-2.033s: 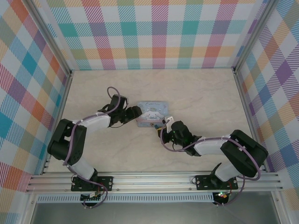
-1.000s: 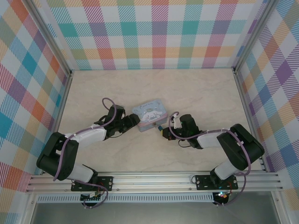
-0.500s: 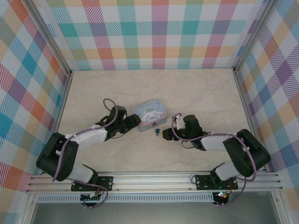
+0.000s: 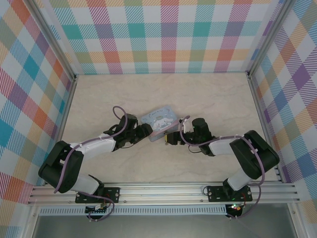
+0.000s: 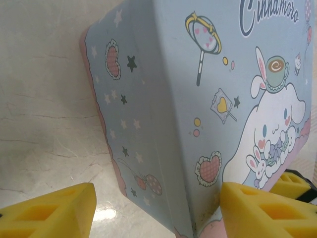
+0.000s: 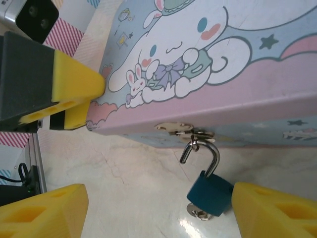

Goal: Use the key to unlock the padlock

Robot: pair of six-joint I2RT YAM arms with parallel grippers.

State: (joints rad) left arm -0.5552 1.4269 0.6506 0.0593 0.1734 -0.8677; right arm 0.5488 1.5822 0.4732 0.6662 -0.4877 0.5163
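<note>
Pale marbled tabletop (image 4: 213, 99) is seen beneath the tiny dark-teal padlock (image 6: 210, 191), hung by its open thin silver shackle (image 6: 214, 156) from the hasp (image 6: 181, 130) of the pale blue cartoon-printed tin (image 6: 237, 59), between the widely parted, empty fingers (image 6: 44, 208) of the right gripper (image 6: 159, 208); the left gripper (image 5: 157, 203) is spread astride the tin's corner.

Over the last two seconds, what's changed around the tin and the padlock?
The right claw opened, letting go at the padlock, backed off, then edged in again. The tin turned slightly counterclockwise early on. The left claw stayed at the tin's corner.
</note>
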